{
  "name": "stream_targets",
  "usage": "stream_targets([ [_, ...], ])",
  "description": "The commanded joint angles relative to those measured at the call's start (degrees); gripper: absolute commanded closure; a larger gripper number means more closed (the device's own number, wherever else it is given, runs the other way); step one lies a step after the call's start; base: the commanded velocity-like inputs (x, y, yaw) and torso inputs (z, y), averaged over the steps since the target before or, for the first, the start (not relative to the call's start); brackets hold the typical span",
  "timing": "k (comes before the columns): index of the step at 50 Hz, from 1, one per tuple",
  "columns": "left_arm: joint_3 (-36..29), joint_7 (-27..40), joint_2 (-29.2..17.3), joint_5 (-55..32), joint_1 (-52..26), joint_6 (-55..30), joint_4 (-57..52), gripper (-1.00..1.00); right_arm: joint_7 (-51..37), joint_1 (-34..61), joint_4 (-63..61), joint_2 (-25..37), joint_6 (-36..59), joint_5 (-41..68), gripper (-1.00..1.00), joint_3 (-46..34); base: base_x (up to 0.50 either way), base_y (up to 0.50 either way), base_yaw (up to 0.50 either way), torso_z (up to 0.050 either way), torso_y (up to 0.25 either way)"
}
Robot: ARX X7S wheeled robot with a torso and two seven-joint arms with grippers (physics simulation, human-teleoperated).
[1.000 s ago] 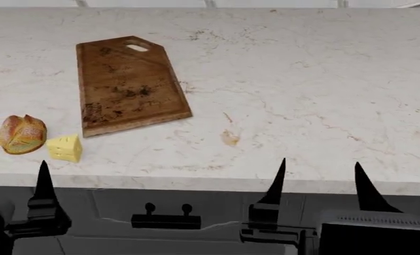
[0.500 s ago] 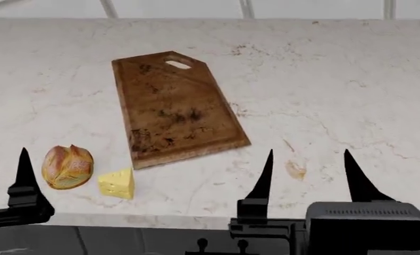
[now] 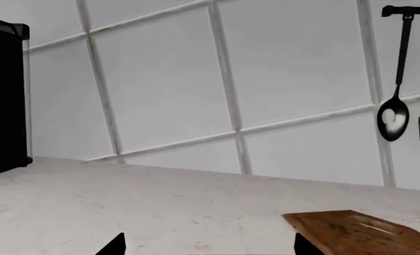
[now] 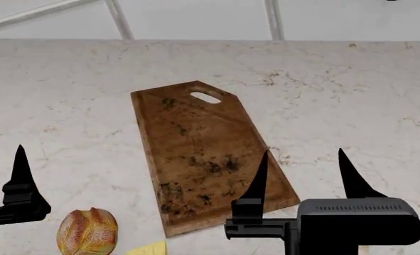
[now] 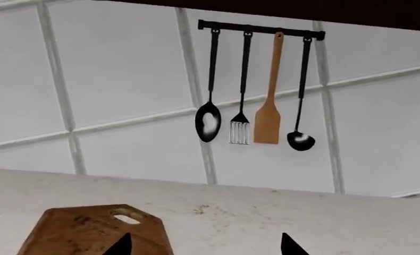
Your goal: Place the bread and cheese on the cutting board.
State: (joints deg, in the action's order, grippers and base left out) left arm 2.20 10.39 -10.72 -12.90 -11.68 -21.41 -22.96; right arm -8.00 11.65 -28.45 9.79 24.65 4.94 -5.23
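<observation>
Approach step: both empty grippers, left gripper (image 4: 4,175) and right gripper (image 4: 303,172), jaws spread, hover near the round golden-brown crusty bread (image 4: 87,231) and the dark wooden cutting board (image 4: 195,143), respectively.

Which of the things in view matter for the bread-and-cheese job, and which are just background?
For the job:
bread
cheese, only its corner in view
cutting board

Just there:
hanging utensil rack with spoon, slotted turner, wooden spatula, ladle
black appliance
</observation>
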Motion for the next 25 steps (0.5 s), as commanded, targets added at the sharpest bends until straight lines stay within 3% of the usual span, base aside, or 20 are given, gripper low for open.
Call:
stream_targets([
  [1, -0.4, 0.4, -0.5, -0.9, 0.2, -0.5, -1.0, -1.00, 0.2, 1.9, -2.8, 0.8, 8.1, 2.1, -1.00, -1.0, 0.00, 0.00, 0.00, 0.000, 0.000],
  [8, -1.2, 0.5, -1.1, -1.4, 0.3, -0.9, -2.0, -1.00, 2.2, 3.2, -11.0, 2.4, 17.2, 3.7, -1.00, -3.5, 0.00, 0.00, 0.00, 0.000, 0.000],
  [11, -1.0, 0.7, -1.3, -1.8, 0.3, -1.2, -2.5, -1.00, 3.2, 6.5, -18.0, 3.4, 28.3, 6.6, -1.00, -3.6, 0.00, 0.00, 0.00, 0.000, 0.000],
  [16, -0.7, 0.9, -1.7, -2.5, 0.3, -1.4, -3.0, -1.00, 8.5, 15.7, -27.4, 1.6, 48.6, 18.3, -1.00, 3.8, 0.00, 0.00, 0.00, 0.000, 0.000],
  [25, 0.1, 1.1, -2.2, -3.7, 0.3, -1.7, -3.4, -1.00, 12.6, 21.3, -28.6, -2.9, 62.2, 27.3, -1.00, 10.3, 0.00, 0.00, 0.00, 0.000, 0.000],
])
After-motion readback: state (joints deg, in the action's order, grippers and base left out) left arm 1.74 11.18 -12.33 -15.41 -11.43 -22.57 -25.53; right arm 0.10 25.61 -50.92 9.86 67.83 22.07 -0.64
